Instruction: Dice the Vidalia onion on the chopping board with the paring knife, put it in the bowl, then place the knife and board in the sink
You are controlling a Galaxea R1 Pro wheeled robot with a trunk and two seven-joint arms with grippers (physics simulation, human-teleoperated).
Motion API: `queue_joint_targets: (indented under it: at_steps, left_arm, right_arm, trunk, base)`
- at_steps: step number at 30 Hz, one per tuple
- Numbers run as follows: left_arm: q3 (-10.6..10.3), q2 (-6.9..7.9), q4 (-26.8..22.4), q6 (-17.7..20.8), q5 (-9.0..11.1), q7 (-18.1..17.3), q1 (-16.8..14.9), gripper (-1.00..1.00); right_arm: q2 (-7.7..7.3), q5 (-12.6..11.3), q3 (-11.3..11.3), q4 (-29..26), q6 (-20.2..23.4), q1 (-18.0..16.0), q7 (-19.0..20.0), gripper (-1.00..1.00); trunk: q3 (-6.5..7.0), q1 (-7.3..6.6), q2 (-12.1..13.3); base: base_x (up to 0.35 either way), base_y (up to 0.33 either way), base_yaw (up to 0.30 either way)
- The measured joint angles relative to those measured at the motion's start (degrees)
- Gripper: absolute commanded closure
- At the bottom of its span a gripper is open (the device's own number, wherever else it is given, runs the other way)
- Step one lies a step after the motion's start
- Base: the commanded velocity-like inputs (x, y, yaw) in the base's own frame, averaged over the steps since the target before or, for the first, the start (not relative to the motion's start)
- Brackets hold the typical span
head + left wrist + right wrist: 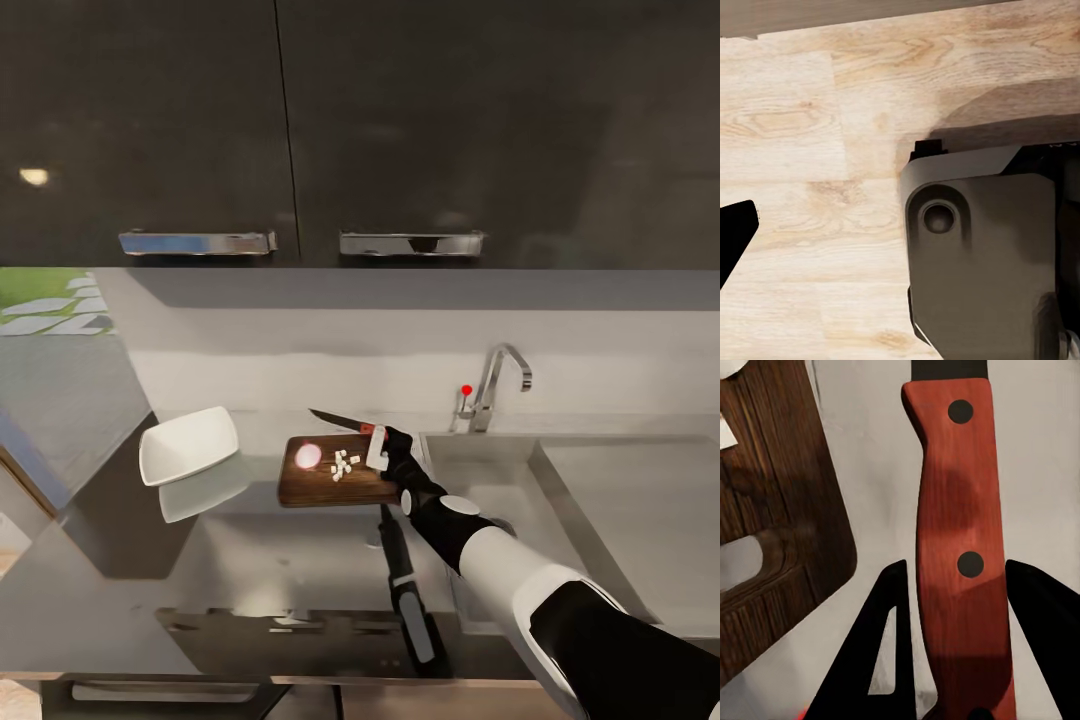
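paring knife (958, 547) between right hand (956, 660) fingers | chopping board (772, 510) beside

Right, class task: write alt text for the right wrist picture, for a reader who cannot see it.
The right hand grips the red handle of a knife, one dark finger on each side. Beside it, on the grey countertop, lies a corner of the dark wooden chopping board.

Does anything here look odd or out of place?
Nothing is spilled. The bowl sits flat on the counter, at the left. Diced onion lies on the board, and the right tool holds the knife beside the board.
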Motion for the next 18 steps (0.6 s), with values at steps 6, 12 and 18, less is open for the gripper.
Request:
queue_joint_targets:
  at_steps: [6,12,18]
  left_arm:
    - [0.00,0.01,-0.01,0.00,0.00,-0.01,0.00,-1.00]
    - [0.00,0.01,-0.01,0.00,0.00,-0.02,0.00,-1.00]
    - [0.00,-0.01,-0.01,0.00,0.00,-0.02,0.00,-1.00]
  right_arm:
    - [0.00,0.00,0.06,0.43,0.00,0.00,0.09,1.00]
    - [0.01,-0.01,0.09,0.76,-0.07,-0.01,0.29,1.00]
    - [0.00,0.06,0.24,1.92,-0.15,-0.01,0.42,1.00]
  trunk:
    - [0.00,0.00,0.00]
    - [0.00,0.00,0.00]
    - [0.00,0.00,0.00]
  base:
    - [0.000,0.147,0.000]
    - [0.000,0.007,0.000]
    - [0.000,0.000,0.000]
